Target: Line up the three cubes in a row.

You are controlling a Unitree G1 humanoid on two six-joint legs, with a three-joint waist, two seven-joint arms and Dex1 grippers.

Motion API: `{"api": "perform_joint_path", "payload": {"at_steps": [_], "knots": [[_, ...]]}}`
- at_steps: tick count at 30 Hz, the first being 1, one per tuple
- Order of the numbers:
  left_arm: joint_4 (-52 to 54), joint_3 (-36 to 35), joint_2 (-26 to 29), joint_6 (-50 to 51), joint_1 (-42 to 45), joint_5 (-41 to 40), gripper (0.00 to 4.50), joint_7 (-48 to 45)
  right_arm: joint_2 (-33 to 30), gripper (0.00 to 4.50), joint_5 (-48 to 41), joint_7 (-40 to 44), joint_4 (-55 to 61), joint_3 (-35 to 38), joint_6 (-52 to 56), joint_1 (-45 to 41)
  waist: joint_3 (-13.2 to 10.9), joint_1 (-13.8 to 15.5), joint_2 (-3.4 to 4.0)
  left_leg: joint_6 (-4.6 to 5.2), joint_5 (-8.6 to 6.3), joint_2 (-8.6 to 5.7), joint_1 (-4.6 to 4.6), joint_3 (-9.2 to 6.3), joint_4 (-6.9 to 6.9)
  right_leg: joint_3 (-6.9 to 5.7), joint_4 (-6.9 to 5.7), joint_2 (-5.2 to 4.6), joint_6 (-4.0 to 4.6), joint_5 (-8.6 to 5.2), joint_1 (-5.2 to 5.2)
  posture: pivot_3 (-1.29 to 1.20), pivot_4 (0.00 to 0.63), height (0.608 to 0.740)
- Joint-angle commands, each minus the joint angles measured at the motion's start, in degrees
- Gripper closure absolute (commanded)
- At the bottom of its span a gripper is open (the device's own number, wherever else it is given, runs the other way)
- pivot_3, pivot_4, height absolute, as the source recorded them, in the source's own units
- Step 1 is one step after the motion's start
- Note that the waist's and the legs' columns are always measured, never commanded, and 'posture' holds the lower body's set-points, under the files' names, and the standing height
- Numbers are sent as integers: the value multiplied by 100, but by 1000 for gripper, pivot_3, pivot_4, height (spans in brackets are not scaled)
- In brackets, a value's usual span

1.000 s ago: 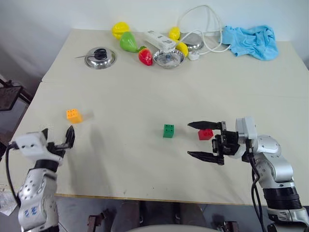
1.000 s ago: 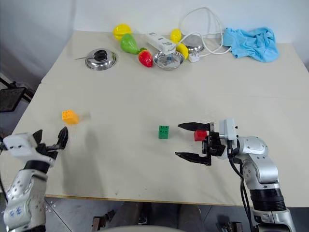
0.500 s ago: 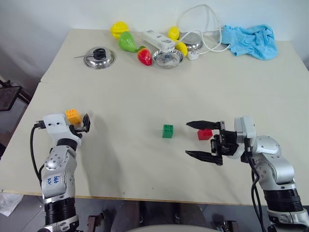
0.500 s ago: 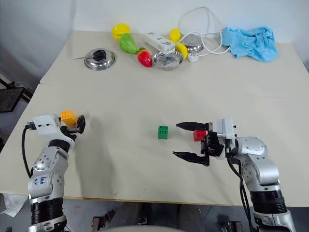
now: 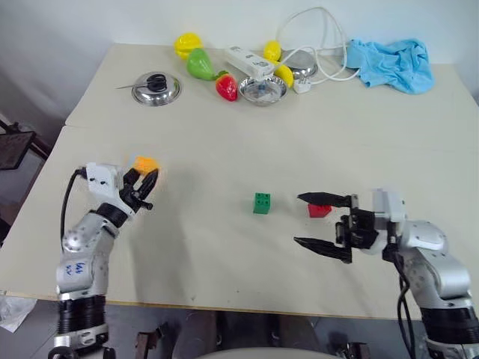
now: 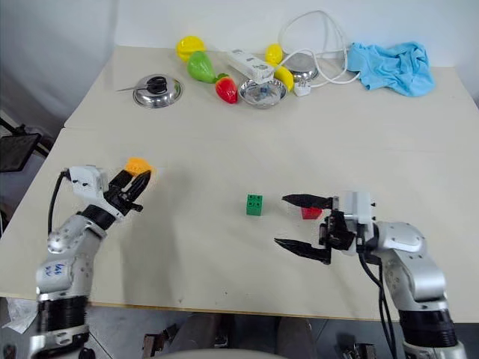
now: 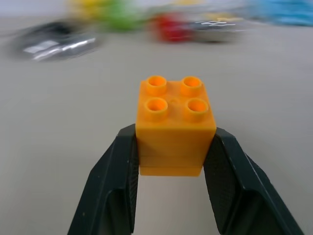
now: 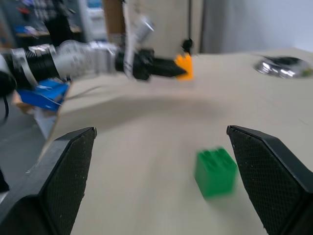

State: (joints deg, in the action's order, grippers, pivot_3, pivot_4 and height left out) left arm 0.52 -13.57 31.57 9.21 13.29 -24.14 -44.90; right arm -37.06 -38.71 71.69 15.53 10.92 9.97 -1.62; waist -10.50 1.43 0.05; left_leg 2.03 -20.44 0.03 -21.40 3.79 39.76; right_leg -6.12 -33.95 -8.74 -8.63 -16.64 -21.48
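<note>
From the head, the left gripper (image 5: 147,179) is pinching the orange-yellow cube (image 5: 144,163) above bare counter (image 5: 202,142). The green cube (image 5: 262,203) and red cube (image 5: 319,210) are sitting mid-counter. The right gripper (image 5: 323,222) fingers are standing spread. In the left wrist view, both fingers (image 7: 115,186) are squeezing the cube's sides.

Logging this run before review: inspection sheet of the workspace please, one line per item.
Surface: pale table, seam across it.
Job's things: orange cube clamped between the left gripper's fingers; green cube mid-table; red cube to its right.
Clutter: far edge holds pot lid, toy fruits, metal bowls, blue cloth.
Grippers: left gripper shut on the orange cube; right gripper open, holding nothing, red cube just beyond its upper finger.
Cables: white power strip and its cord at the far edge.
Surroundings: white wall; dark frame past the table's left edge.
</note>
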Motion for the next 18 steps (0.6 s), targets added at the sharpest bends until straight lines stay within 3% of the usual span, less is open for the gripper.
{"api": "perform_joint_path", "payload": {"at_steps": [1, 4, 9, 14, 18], "knots": [[-1182, 829, 630, -984, 800, 178, 3014, -2487, -241, 0, -238, -24, 397, 708, -2, 623, 1, 27, 3, 0, 0, -2, 0, 0, 0, 0, 1, 1, 0, 0, 2, 0, 150, 740], [-2373, 1240, 725, -1594, 1589, 481, 3014, -3319, -314, 0, -284, -82, 550, 952, 5, 974, 1, 4, 4, -1, 0, -18, 1, 14, 0, -1, 5, 15, 0, 0, 1, 0, 150, 740], [-4507, 1813, 251, -2583, 3062, 1104, 3014, -4160, -340, 0, -355, -233, 810, 1257, 46, 1426, -1, -19, -1, 0, 2, -14, 2, 32, 3, 0, -2, 19, -3, 1, -2, 0, 150, 740], [-5891, 1976, -49, -3352, 3736, 1553, 3014, -4276, -327, 0, -428, -359, 1020, 1333, 107, 1656, -4, -11, -6, 2, 1, -12, 0, 75, 1, 0, -1, 18, -4, 2, -8, 0, 150, 740], [-6365, 1902, -133, -3658, 3927, 1642, 3014, -4319, -326, 0, -417, -356, 1041, 1415, 52, 1773, -4, -5, -9, 7, -1, -11, -2, 74, 9, 0, -2, 16, -6, 3, -7, 0, 150, 740]]}}
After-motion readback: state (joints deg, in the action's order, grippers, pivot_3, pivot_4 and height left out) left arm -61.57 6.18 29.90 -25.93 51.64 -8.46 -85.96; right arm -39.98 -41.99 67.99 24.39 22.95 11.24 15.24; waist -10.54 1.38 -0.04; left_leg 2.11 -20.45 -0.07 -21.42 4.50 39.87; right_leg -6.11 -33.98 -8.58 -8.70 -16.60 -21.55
